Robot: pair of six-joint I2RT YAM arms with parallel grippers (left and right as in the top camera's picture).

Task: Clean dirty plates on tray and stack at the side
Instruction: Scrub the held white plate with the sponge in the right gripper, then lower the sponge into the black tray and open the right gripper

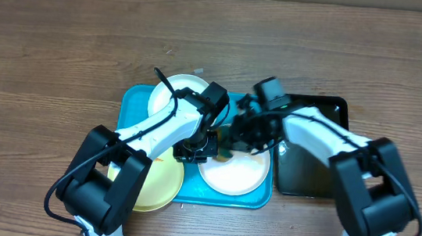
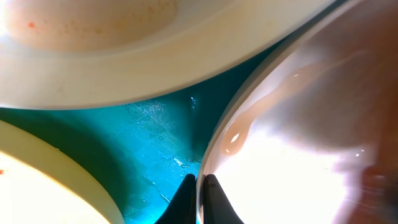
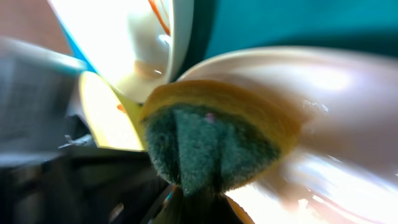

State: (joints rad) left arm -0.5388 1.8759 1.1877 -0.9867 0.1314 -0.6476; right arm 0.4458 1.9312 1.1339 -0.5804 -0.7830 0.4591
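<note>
While left gripper [image 2: 200, 198] pinches plate [image 2: 298, 124], sponge [image 3: 211, 143] touches it.

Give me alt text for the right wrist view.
A yellow sponge with a green scrub face, held in the right gripper, rests against a glossy white plate. Behind lie a second white plate with an orange streak, a yellow plate and the turquoise tray; the picture is blurred.
</note>
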